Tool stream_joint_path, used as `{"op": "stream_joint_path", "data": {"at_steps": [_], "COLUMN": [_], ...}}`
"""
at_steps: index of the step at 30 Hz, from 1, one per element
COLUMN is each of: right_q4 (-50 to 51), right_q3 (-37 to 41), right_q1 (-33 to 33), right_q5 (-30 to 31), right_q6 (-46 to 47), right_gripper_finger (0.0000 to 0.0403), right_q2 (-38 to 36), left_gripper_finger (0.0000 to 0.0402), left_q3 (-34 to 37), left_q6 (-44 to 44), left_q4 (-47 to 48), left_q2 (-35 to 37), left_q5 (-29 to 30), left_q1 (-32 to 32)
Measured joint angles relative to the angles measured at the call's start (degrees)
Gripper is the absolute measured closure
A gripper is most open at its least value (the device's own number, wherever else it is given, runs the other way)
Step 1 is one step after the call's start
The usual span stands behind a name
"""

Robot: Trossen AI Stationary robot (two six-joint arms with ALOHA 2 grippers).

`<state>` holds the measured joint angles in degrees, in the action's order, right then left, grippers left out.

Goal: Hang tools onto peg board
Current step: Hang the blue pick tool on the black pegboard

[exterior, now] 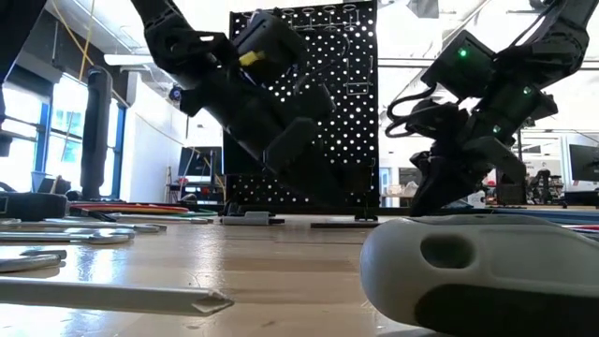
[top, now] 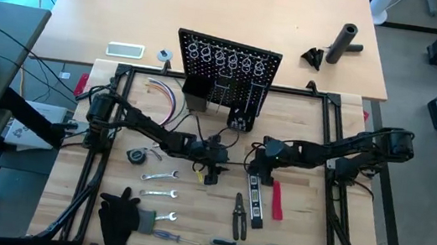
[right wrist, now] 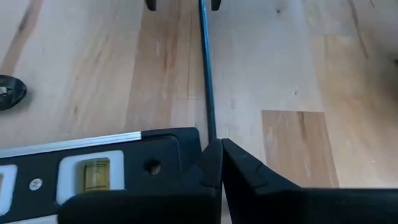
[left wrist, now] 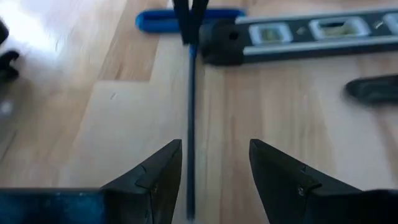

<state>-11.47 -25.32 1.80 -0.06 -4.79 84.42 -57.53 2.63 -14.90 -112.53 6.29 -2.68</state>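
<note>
A blue-handled tool with a thin blue shaft (left wrist: pixel 190 112) lies between my two grippers at the table's middle. My right gripper (right wrist: pixel 221 146) (top: pixel 257 163) is shut on it, beside the black-yellow level (right wrist: pixel 99 171) (top: pixel 255 199). My left gripper (left wrist: pixel 214 144) (top: pixel 212 168) is open, with one finger on each side of the shaft's free end; whether it touches the shaft, I cannot tell. The black peg board (top: pixel 227 73) stands upright at the table's far side. My right gripper pinches the thin shaft (right wrist: pixel 210 127) between its two shut fingers, at the end where the blue cross handle (left wrist: pixel 214 17) sits. It comes from the table's right, and the shaft runs straight on from the fingertips toward my left gripper. The fingers hide the handle in the right wrist view.
On the near half of the table lie a round tape measure (top: pixel 137 155), silver wrenches (top: pixel 159 176), black-handled pliers (top: pixel 238 214), a red item (top: pixel 278 200), screwdrivers (top: pixel 224 243) and a black glove-like cloth (top: pixel 117 215). Coloured wires (top: pixel 166 99) lie left of the board. A black cylinder (top: pixel 345 44) stands far right.
</note>
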Motion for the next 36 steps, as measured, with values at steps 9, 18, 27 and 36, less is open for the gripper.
{"op": "stream_joint_path", "data": {"at_steps": [9,18,27,36], "right_q4": [-0.2,-0.7,-1.8,-2.0], "right_q3": [0.0,-0.1,-0.1,-0.1], "right_q1": [0.0,0.0,0.0,0.0], "right_q5": [-0.4,-2.7,-4.6,-4.6], "right_q6": [0.0,3.2,4.4,4.7], "right_gripper_finger": [0.0341,0.0296,0.0295,0.0295], "right_q2": [0.1,1.8,2.0,2.0], "left_gripper_finger": [0.022,0.0219,0.0219,0.0219], "left_q3": [0.0,0.0,0.0,0.0], "left_q6": [0.3,1.2,1.2,1.2], "left_q4": [-1.7,-3.1,-3.4,-3.3], "left_q2": [-0.4,-2.4,-2.4,-2.4], "left_q5": [1.2,-1.2,-1.1,-1.1], "left_q1": [0.6,1.2,1.2,1.2]}}
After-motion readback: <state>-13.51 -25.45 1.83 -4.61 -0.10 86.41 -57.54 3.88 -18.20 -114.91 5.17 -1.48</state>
